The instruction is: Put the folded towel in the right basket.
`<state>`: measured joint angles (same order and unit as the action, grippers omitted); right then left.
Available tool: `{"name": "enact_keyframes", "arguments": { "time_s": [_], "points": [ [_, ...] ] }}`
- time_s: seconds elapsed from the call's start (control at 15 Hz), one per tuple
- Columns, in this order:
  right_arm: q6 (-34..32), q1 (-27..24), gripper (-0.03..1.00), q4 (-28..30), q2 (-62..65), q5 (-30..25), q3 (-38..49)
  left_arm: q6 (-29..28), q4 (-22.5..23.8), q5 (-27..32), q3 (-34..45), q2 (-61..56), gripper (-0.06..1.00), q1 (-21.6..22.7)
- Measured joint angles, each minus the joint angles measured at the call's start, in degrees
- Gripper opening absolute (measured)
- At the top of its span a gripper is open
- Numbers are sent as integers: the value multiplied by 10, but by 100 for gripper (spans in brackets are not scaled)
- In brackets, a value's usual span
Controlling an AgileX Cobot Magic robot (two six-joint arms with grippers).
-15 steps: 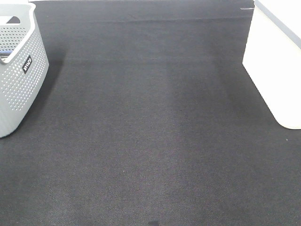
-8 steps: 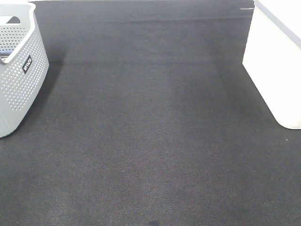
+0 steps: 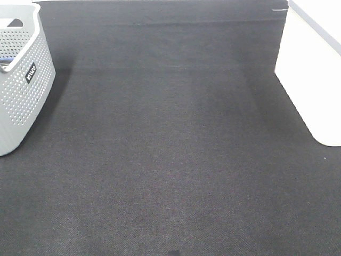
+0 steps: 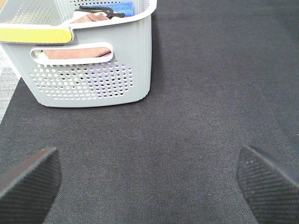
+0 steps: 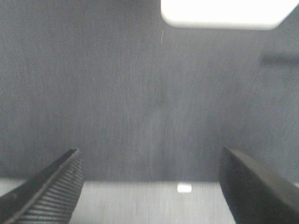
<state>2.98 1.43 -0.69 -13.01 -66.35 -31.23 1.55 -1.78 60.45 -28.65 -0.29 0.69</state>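
Although both grippers, left gripper and right gripper, hold jaws apart and empty, no folded towel shows near the right one, so the white right basket ahead of the right gripper appears unfilled.

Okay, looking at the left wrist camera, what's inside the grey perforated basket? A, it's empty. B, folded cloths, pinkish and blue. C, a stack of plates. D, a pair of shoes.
B: the grey perforated basket holds a pinkish cloth showing through its handle slot and a blue cloth near its far rim.
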Motion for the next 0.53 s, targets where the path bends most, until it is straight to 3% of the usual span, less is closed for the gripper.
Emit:
{"name": "enact_keyframes", "arguments": {
  "time_s": [0.2, 0.33, 0.53],
  "points": [
    [0, 0, 75, 1, 116, 5, 1, 0, 0, 0, 0, 0, 97, 0],
    [1, 0, 75, 1, 132, 3, 1, 0, 0, 0, 0, 0, 97, 0],
    [2, 0, 75, 0, 133, 44, 21, 0, 0, 0, 0, 0, 97, 0]
  ]
}}
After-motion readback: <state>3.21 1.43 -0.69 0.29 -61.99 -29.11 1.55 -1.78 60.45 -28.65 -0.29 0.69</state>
